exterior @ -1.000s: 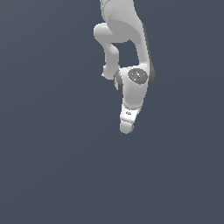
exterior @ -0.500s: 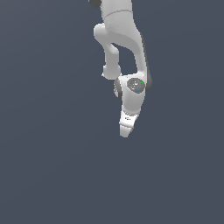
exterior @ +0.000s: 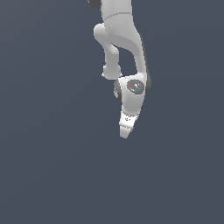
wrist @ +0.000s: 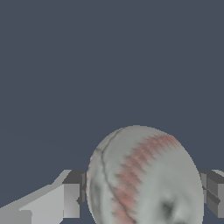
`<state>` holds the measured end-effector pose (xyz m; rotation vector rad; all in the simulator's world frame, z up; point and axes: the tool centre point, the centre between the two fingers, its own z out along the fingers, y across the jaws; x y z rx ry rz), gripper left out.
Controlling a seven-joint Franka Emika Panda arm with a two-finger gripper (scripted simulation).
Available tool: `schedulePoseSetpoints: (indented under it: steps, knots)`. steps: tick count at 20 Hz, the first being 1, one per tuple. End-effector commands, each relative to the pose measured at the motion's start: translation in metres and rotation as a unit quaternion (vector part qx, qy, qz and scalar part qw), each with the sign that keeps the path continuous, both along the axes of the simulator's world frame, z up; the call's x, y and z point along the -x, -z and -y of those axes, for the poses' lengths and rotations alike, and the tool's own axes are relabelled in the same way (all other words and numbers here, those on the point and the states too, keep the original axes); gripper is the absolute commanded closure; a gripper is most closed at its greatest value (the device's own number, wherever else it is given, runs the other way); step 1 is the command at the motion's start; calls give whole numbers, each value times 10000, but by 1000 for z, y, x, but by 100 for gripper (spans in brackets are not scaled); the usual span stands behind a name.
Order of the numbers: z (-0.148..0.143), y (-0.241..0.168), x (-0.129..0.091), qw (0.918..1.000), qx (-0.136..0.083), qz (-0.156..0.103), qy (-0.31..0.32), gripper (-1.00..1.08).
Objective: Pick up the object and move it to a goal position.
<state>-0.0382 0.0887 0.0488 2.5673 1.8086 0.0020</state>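
Observation:
In the wrist view the object (wrist: 144, 177), an off-white ball with a red stitched seam and a dark line, sits between my two fingers. The gripper (wrist: 142, 197) is shut on it. One finger (wrist: 72, 199) presses against one side of the ball and the other finger (wrist: 214, 192) against the opposite side. In the exterior view the gripper (exterior: 125, 132) points down below the round grey-capped wrist joint (exterior: 134, 86). The hand hides the ball in that view.
A plain dark grey-blue surface fills both views. The white arm (exterior: 120, 39) comes down from the top of the exterior view.
The hand has shifted slightly down and toward the exterior view's left, and the wrist joint has turned a little.

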Motion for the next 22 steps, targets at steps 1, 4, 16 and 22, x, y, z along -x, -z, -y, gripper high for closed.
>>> schedulePoseSetpoints:
  steps: [1,4,16,22]
  knots:
    - [0,1,1,10000,-2,-10,-3,108]
    - [0,0,0,10000,1,1,0,108]
    - [23,-38,2,10000,2,0,-2,108]
    - [53,-87,3,10000,0,-3,-8,108]
